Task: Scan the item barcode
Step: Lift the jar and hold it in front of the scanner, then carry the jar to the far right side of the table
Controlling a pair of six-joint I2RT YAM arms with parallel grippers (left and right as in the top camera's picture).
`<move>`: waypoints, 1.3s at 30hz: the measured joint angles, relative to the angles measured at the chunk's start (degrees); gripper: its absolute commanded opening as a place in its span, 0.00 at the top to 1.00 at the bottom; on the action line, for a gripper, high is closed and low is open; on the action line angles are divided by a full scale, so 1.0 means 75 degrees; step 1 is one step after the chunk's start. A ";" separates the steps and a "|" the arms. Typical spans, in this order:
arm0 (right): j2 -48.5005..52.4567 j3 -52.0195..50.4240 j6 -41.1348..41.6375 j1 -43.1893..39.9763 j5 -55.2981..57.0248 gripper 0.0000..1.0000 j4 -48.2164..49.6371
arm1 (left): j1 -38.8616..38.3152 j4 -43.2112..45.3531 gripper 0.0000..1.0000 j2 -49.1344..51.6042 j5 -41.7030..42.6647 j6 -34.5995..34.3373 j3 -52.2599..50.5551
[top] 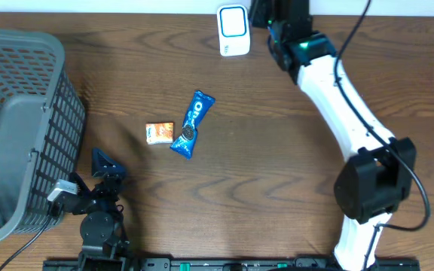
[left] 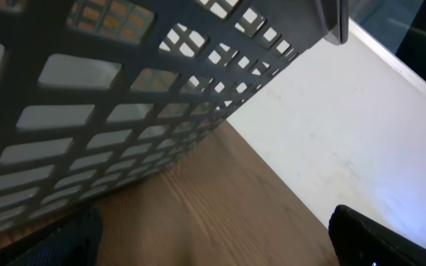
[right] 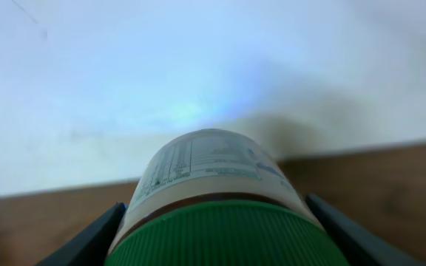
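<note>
1. The right pincer [right: 220, 238] is closed partway round one bottle [right: 205, 164], which sits between its two dark fingers. The bottle is round, with a ribbed green plastic cap and a white printed label.
2. One white, blue-faced scanner [top: 233, 30] stands just beside that pincer on the wood-grain counter [top: 277, 165].
3. The left pincer [left: 217, 244] gapes wide, holding nothing. One grey plastic lattice basket [left: 117, 96] rises just ahead of it.
4. Two packets lie between the pincers, nearer the left: a glossy blue packet [top: 192, 124] and, just beside it, a small orange packet [top: 159, 132].
</note>
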 measured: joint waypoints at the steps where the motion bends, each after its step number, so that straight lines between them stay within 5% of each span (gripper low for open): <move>1: 0.0166 0.0000 -0.0070 0.0052 0.0079 0.56 0.0268 | 0.0000 0.0000 0.02 0.0000 0.0000 0.0000 0.0000; 14: 0.2506 -0.0096 -0.0813 0.0119 0.0525 0.47 0.3649 | 0.0000 0.0000 0.02 0.0000 0.0000 0.0000 0.0000; 26: 0.2853 -0.0099 -0.1113 0.0653 0.1046 0.48 0.3908 | 0.0000 0.0000 0.02 0.0000 -0.0003 0.0000 0.0000; 30: 0.2521 -0.0117 -0.1169 0.0793 0.1137 0.47 0.2634 | 0.0000 0.0003 0.02 0.0000 -0.0006 0.0003 0.0000; 39: -0.0519 -0.0160 -0.0516 0.0586 0.2005 0.47 -0.3080 | 0.0000 -0.0003 0.02 0.0000 -0.0003 0.0003 0.0003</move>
